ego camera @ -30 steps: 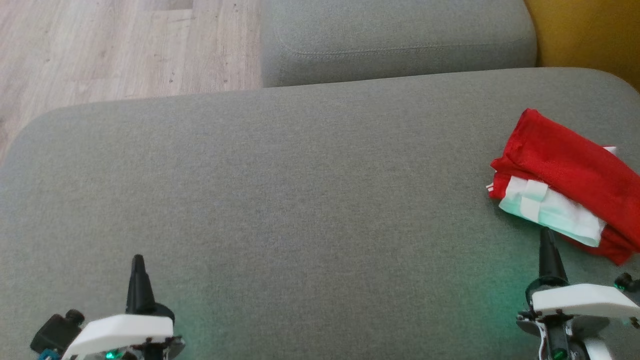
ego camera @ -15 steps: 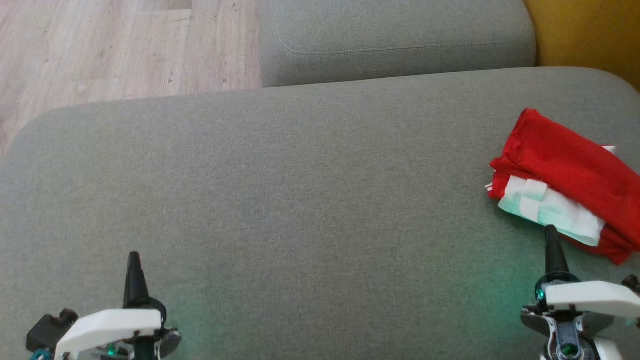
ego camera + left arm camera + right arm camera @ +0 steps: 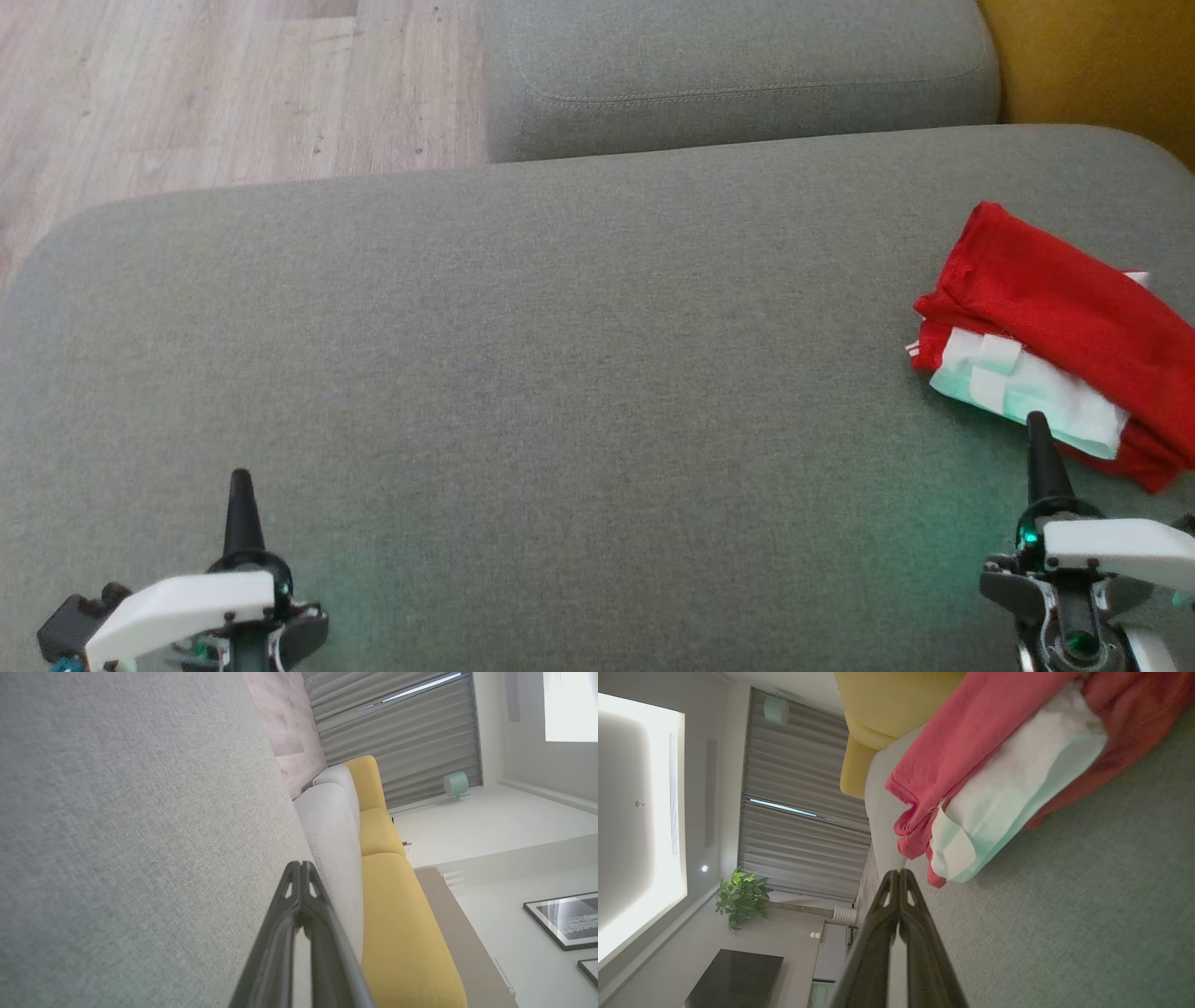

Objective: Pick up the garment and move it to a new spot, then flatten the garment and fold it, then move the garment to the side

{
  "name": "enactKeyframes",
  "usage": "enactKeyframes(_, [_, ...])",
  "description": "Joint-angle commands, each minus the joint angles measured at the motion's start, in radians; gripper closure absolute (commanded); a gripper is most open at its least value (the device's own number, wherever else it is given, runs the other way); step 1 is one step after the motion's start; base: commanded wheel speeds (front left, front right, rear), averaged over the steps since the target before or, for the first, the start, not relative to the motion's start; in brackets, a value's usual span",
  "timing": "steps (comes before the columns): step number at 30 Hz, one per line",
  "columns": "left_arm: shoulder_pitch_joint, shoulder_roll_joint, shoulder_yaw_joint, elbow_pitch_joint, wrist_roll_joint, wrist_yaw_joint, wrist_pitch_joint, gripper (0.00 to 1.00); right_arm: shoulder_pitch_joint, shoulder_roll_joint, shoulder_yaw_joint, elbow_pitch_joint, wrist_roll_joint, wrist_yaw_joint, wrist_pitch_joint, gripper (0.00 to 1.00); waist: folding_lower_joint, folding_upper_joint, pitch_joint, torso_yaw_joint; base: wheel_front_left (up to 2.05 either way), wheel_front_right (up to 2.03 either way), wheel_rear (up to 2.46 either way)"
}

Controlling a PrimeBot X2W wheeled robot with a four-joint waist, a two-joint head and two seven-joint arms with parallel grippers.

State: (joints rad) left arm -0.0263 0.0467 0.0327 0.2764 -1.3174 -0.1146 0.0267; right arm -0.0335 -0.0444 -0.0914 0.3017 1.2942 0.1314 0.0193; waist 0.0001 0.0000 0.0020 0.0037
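Garment (image 3: 1055, 299), red with a white panel, lies folded at the right edge of the grey sofa cushion (image 3: 560, 373). Right tool (image 3: 1035, 422) clenched, empty, tip just beside the garment's white fold. Left tool (image 3: 241, 479) clenched, empty, well apart at lower left over the cushion.

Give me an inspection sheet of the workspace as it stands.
Surface: grey fabric sofa seat cushion, mostly bare.
Job's things: folded red and white fabric garment, lying at the cushion's right side.
Clutter: nothing seen.
Claws: left claw shut, holding nothing, over bare cushion; right claw shut, holding nothing, tip close to the garment's white part.
Cables: nothing seen.
Surroundings: pale wooden floor, second grey cushion, yellow sofa, grey curtains, green potted plant.
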Motion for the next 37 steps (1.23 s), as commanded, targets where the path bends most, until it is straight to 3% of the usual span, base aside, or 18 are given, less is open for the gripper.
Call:
enactKeyframes(1, [-0.058,0.003,0.034,-0.031,-0.025,-0.009,0.007,1.0,-0.057,-0.009,0.011,-0.041,0.03,-0.001,0.011,1.0,0.0,0.0,0.0,0.0,0.0,0.0,0.0])
enactKeyframes(29, [-0.082,0.004,0.081,-0.031,-0.291,-0.016,0.086,1.0,-0.074,-0.01,-0.018,-0.057,0.318,-0.001,0.09,1.0,-0.0001,0.0,0.001,-0.004,0.0,0.0,0.0])
enactKeyframes(37, [-0.082,0.004,0.081,-0.031,-0.291,-0.016,0.086,1.0,-0.074,-0.009,-0.018,-0.057,0.318,-0.001,0.091,1.0,-0.0001,0.0,0.001,-0.004,0.0,0.0,0.0])
